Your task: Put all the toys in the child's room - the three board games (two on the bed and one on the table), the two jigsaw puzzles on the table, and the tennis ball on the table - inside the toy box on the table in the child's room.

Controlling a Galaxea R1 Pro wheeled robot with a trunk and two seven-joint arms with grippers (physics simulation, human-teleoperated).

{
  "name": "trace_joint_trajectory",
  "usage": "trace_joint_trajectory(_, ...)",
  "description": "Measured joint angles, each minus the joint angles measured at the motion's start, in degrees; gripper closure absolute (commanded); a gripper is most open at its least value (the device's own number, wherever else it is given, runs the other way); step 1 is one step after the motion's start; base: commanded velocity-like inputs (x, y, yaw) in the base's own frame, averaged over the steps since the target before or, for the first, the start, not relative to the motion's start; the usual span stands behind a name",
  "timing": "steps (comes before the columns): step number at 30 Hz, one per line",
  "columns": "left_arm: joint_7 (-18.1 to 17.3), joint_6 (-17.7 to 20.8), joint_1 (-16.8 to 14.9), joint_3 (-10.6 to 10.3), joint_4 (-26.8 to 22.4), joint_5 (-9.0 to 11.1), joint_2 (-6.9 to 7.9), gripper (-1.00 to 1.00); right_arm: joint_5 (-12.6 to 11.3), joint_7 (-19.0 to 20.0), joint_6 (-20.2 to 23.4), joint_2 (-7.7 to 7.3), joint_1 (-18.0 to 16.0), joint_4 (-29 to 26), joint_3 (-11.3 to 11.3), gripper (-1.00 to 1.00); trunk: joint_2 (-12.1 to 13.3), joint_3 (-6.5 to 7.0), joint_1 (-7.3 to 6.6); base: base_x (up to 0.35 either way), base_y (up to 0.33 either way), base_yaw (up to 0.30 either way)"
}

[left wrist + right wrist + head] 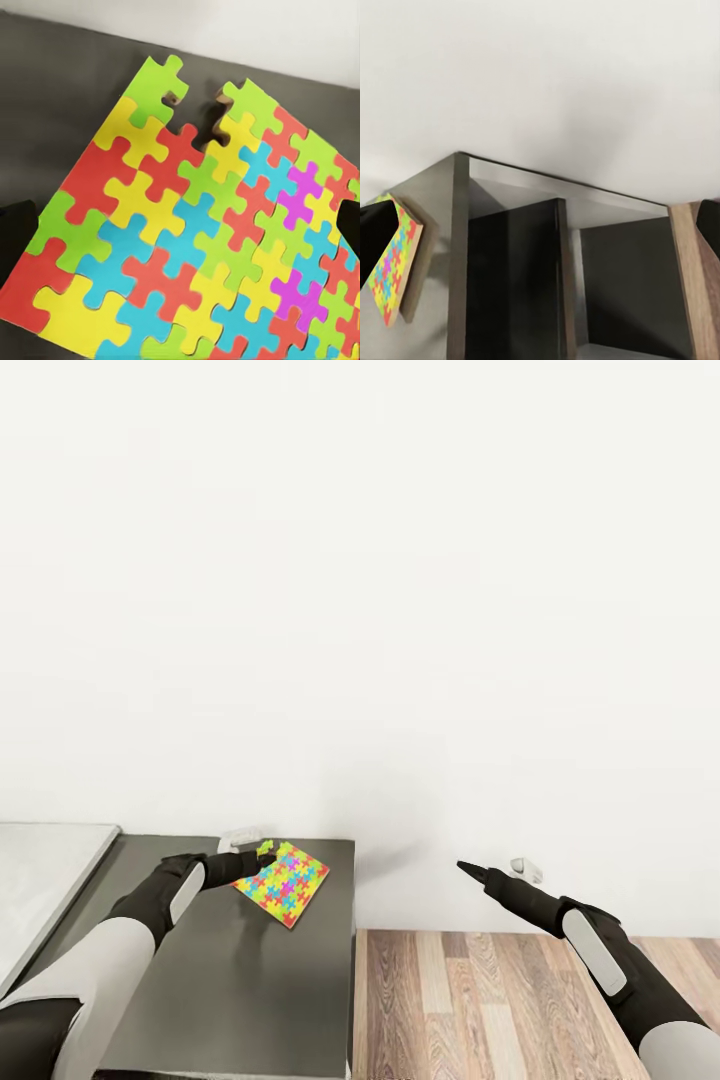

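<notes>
Centrally, a jigsaw puzzle (283, 884) of yellow, blue, red and green pieces is seen tilted above the dark grey corner section of the table (250, 990), not held by the left gripper (262, 863). From the left wrist camera, the puzzle (195, 232) is shown close up, with a notch of missing pieces at one edge. The right gripper (462, 866) is held out over the wooden floor (500, 1000), well apart from the table; whether its fingers are spread cannot be told. Open shelving (547, 285) under the table is revealed by the right wrist camera.

Jigsaw puzzle (202, 232) cropped at wrist-view edges; left gripper (262, 857) jaw state unresolved, partly behind puzzle.
</notes>
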Motion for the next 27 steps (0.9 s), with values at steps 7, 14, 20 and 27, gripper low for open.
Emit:
trace_joint_trajectory(7, 0.04, 0.0, 0.0, 0.02, -0.21, 0.06, 0.54, -1.0, 0.0, 0.15, -0.07, 0.0, 0.0, 0.02, -0.06, -1.0, 0.0, -0.66, 0.0, 0.0, 0.0, 0.0)
trace_joint_trajectory(14, 0.23, 0.0, 0.0, 0.02, -0.24, 0.04, 0.59, -1.0, -0.05, 0.24, -0.34, 0.0, 0.0, 0.04, -0.09, -1.0, -0.01, -0.93, 0.0, 0.0, 0.0, 0.0)
trace_joint_trajectory(20, 0.66, 0.08, 0.0, -0.04, -0.24, -0.02, 0.52, -1.0, -0.02, 0.25, -0.61, 0.0, 0.0, 0.04, -0.09, -1.0, -0.01, -0.95, 0.0, 0.0, 0.0, 0.0)
trace_joint_trajectory(27, 0.74, 0.08, 0.0, 0.02, -0.24, -0.06, 0.6, -1.0, 0.09, 0.25, -0.75, 0.0, -0.01, 0.17, -0.06, -1.0, -0.01, -0.95, 0.0, 0.0, 0.0, 0.0)
